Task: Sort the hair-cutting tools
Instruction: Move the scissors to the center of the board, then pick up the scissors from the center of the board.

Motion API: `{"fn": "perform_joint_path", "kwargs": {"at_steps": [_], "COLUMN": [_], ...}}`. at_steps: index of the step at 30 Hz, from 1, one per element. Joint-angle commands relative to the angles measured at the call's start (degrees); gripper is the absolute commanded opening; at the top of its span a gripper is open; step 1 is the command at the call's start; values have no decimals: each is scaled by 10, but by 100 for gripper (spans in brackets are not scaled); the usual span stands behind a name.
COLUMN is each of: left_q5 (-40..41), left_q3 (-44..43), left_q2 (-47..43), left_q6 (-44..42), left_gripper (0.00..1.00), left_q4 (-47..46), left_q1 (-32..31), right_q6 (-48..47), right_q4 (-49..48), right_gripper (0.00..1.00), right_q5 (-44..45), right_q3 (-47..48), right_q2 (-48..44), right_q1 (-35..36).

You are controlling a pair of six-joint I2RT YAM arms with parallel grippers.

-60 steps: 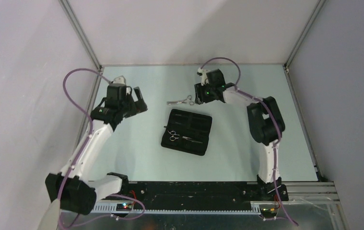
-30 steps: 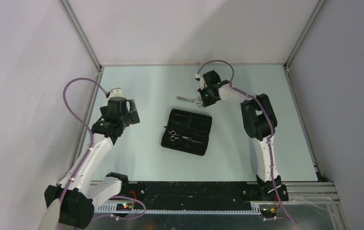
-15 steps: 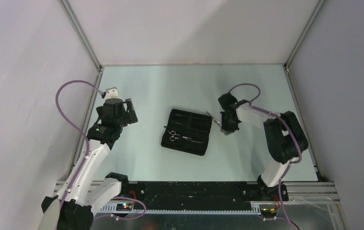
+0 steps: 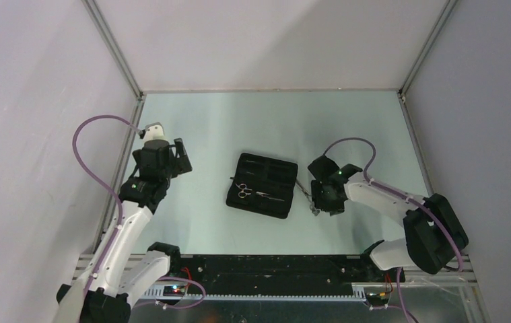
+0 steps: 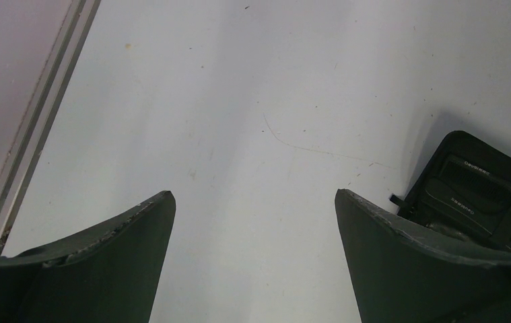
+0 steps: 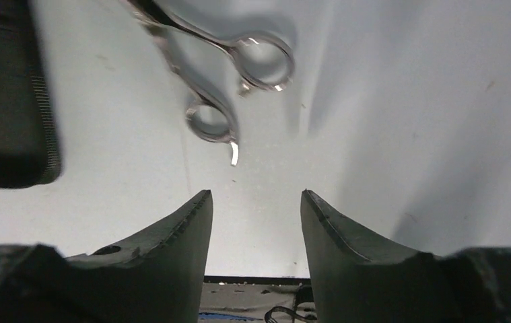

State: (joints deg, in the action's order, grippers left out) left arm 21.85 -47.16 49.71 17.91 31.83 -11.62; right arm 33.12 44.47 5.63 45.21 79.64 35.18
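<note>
Relocated since two seconds earlier: the right arm (image 4: 380, 195) has swung from the far side of the table (image 4: 205, 121) to just right of the black case (image 4: 273, 207), bringing the loose scissors (image 6: 225, 46) with it. The left arm (image 4: 128, 225) stands well left of the case, its left gripper (image 5: 252, 195) spread wide and empty. The right gripper (image 6: 256, 192) shows jaws parted with nothing between them; the grip is released. The loose scissors appear to lie on the table just beyond those fingertips, beside the case edge, ring handles toward the gripper, blades pointing away, long axis oblique. Judgement: the right arm is far nearer for any re-grasp. A second pair (image 4: 242, 190) rests inside the case.
</note>
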Motion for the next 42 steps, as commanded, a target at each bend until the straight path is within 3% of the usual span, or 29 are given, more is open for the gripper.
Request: {"fn": "perform_joint_path", "kwargs": {"at_steps": [1, 5, 12, 21, 25, 33, 42], "left_q5": [2, 1, 2, -14, -36, -100, -199], "left_q3": [0, -1, -5, -6, -11, 2, 38], "left_q2": [4, 15, 35, 50, 58, 35, 1], "left_q6": [-6, -6, -8, -9, -10, 3, 128], "left_gripper": [95, 95, 95, 95, 95, 95, 95], "left_q4": [-15, -15, -15, -16, -16, -28, -93], "left_q1": [1, 1, 1, 1, 1, -15, -122], "right_q6": [-101, -191, -255, -301, -298, -262, -243], "right_q4": [-27, -53, -78, -76, -65, -37, -91], "right_gripper": [57, 62, 61, 50, 39, 1, 0], "right_q5": [8, 4, -14, -43, -40, -26, -42], "right_q3": [69, 128, 215, 250, 255, 233, 166], "right_q2": [-10, 52, 185, 271, 290, 263, 124], "right_q1": [3, 3, -18, -39, -41, -38, -19]}}
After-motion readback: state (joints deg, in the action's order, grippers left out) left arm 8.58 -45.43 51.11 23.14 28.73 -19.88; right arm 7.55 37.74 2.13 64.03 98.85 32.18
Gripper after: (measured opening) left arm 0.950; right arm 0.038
